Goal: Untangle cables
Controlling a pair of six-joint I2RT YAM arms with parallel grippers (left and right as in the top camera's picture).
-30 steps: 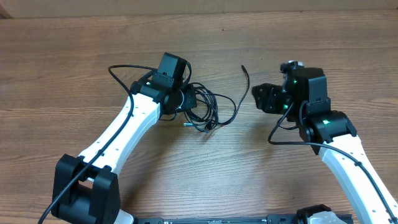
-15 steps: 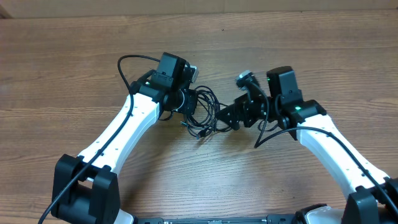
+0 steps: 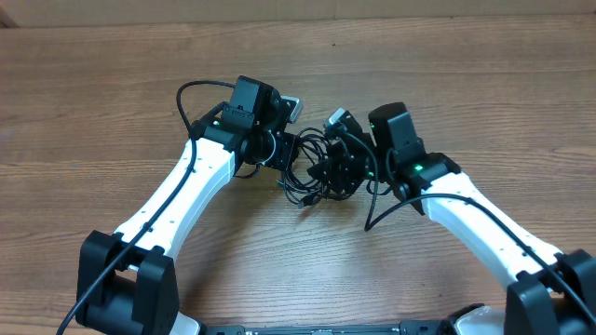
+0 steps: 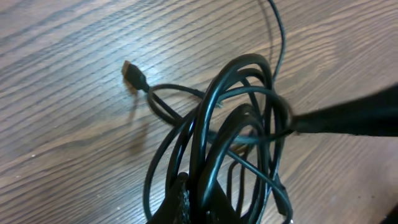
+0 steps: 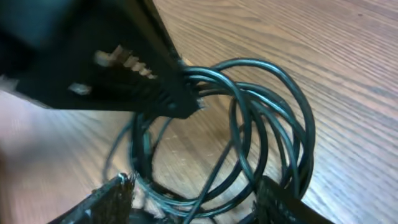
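Brown wood grain runs right across the table (image 3: 112, 84). On the left, the white left arm (image 3: 186, 195) angles up toward one o'clock. Its left tool (image 3: 289, 151) is pressed together, pinching a handful of strands at the nine o'clock edge of the cables (image 3: 315, 177).

The cables sit as one black tangle of loops just above the middle of the table, caught between the two tools. From the left wrist, the tool's dark fingers (image 4: 183, 200) clamp the base of the loops at six o'clock and the coils fan upward from there. One small plug (image 4: 132, 73) sticks out in the air above the wood at ten o'clock, clear of the coils and joined only by its own cord. A single thin strand runs off toward twelve.

At three o'clock of the tangle, the right tool (image 3: 333, 172) is in among the loops, its arm (image 3: 484, 233) sweeping in from five o'clock. From the right wrist its fingers (image 5: 106, 199) stand spread, one at seven o'clock and one at five, with the coils lying between them. Whether either finger presses a strand, I can't tell.
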